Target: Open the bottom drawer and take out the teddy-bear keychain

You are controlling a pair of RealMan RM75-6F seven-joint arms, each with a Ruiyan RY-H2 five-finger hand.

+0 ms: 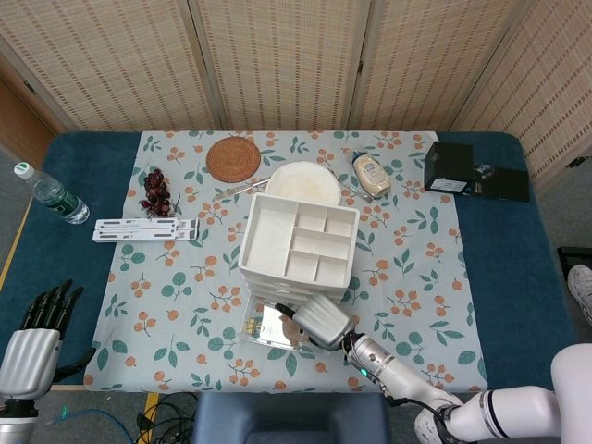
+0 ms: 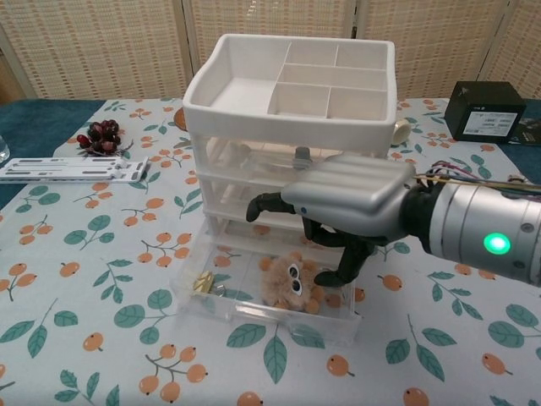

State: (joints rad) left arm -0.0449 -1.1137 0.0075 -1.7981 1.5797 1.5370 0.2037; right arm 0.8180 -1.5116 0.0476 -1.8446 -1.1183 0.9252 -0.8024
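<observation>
**Chest view: right hand over the open bottom drawer, keychain still inside**

Head view, left to right:

- Left hand [image 1: 37, 338]: at the near left table edge, over blue cloth. Fingers extended side by side, thumb out. Holds nothing.
- Water bottle [image 1: 51, 194]: standing on the blue cloth at the far left.
- White ruler-like strip [image 1: 148, 229]: flat on the floral tablecloth [image 1: 185, 287].
- Cluster of dark red grapes [image 1: 155, 191]: just behind the strip.
- Round woven coaster [image 1: 232, 158]: near the far edge.
- White plate [image 1: 302, 182]: directly behind the drawer unit.
- Sauce bottle [image 1: 371, 174]: lying just right of the plate.
- Black box [image 1: 459, 167]: far right, on blue cloth.

Chest view, centre:

- White drawer unit [image 2: 292, 127]: three clear drawers under a compartmented top tray.
- Bottom drawer [image 2: 254, 313]: pulled out toward the camera.
- Teddy-bear keychain [image 2: 287, 279]: lies in the drawer, right of centre. A small gold item [image 2: 203, 285] sits at the drawer's left end.
- Right hand [image 2: 342, 211]: palm down over the drawer's right half. Fingers are curled downward; one fingertip [image 2: 325, 277] reaches down just beside the keychain. Contact cannot be confirmed. The index finger points left, above the keychain. The hand holds nothing visible.
</observation>
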